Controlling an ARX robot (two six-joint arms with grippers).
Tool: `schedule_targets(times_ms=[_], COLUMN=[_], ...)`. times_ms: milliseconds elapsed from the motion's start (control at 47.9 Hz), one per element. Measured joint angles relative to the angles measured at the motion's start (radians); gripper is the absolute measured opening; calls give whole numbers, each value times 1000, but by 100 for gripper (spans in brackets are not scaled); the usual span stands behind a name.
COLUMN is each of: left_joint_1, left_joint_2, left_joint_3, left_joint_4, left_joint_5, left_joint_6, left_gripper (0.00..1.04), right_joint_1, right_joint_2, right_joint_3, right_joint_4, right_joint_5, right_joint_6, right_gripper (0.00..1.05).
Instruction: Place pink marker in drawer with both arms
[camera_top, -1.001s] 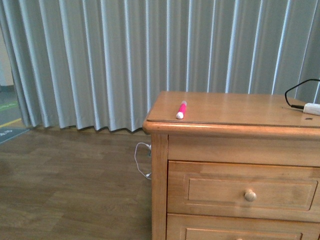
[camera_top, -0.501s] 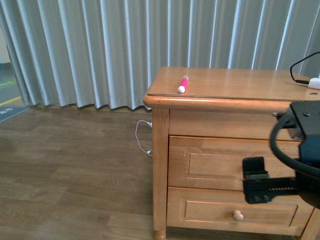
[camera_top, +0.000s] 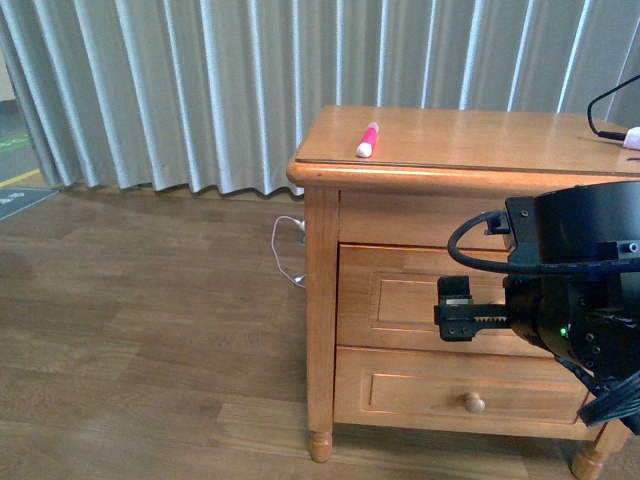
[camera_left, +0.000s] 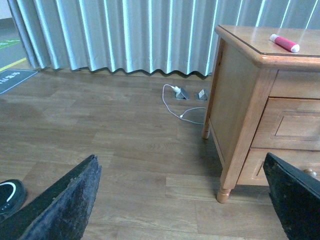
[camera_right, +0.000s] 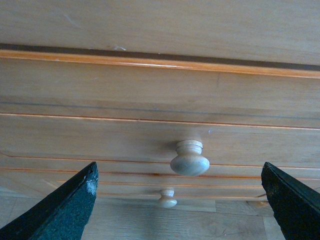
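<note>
A pale grey-blue curtain (camera_top: 200, 90) hangs in even pleats behind the chest of drawers, spanning the whole width and reaching down to the floor (camera_top: 130, 330) — brown wood-look planks with a soft sheen. The chest of drawers is honey-coloured wood with a rounded top edge and a turned foot (camera_top: 320, 445). Just left of the chest, a white cable (camera_left: 175, 88) loops across the floor from small grey floor sockets (camera_left: 181, 93) at the curtain's foot. Far left of the chest lies a grey mat (camera_top: 18, 200) — a yellow line (camera_top: 20, 180) runs beside it. The light is even, with brighter strips in the folds.
</note>
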Motion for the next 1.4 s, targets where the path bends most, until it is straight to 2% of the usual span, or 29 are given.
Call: schedule_targets(times_ms=[626, 834, 918, 1064, 1126, 1397], left_joint_1=[0, 0, 0, 0, 0, 0], left_joint_2=[0, 0, 0, 0, 0, 0], left_joint_3=[0, 0, 0, 0, 0, 0], left_joint_4=[0, 0, 0, 0, 0, 0], left_joint_5=[0, 0, 0, 0, 0, 0], left_joint_6=[0, 0, 0, 0, 0, 0], left_gripper=[98, 98, 98, 98, 98, 98], right_joint_1=[-40, -42, -42, -42, -42, -42], right_joint_2=[115, 123, 127, 127, 127, 124], right_joint_3=[122, 136, 142, 145, 146, 123], right_joint_4=[-39, -60, -70, -79, -83, -61], right_joint_5=[-14, -20, -20, -23, -19, -26], right_joint_6=[-23, -26, -29, -29, -28, -14], right_gripper=[95, 67, 49, 29, 25, 25])
